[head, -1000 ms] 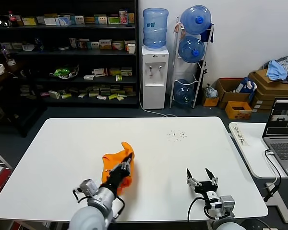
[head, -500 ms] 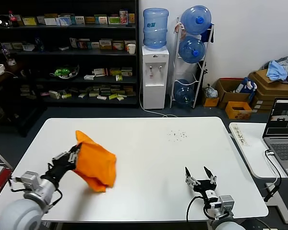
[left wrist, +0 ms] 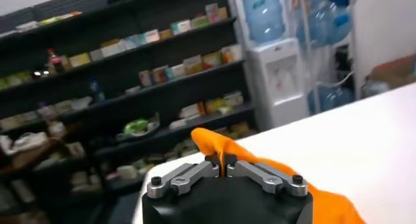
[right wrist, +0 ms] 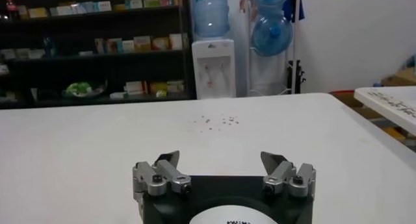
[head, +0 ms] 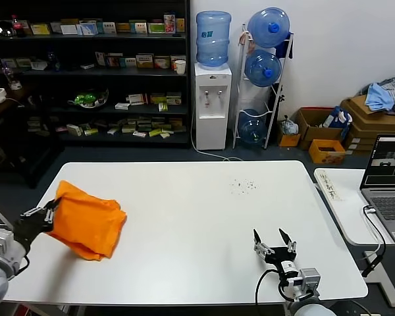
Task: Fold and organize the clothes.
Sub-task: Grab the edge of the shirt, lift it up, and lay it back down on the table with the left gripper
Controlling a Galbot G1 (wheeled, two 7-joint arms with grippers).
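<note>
Orange fabric of the T-shirt (head: pixel 89 220) is pinched in my left gripper (head: pixel 45 216), fingers pressed together on one edge; the bundle trails inboard from it over the table's (head: pixel 204 197) left edge. Farther across, my right gripper (head: pixel 275 249) rests spread, well apart.

Bright orange T-shirt (head: pixel 89 220) — plain white table (head: pixel 204 197) — black left gripper (left wrist: pixel 224 169).

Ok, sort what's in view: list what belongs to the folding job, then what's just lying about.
Job:
orange T-shirt, bunched
left gripper, jaws shut on it
right gripper, open, idle
white table

Lying about:
laptop
water dispenser
blue-grey cloth heap
</note>
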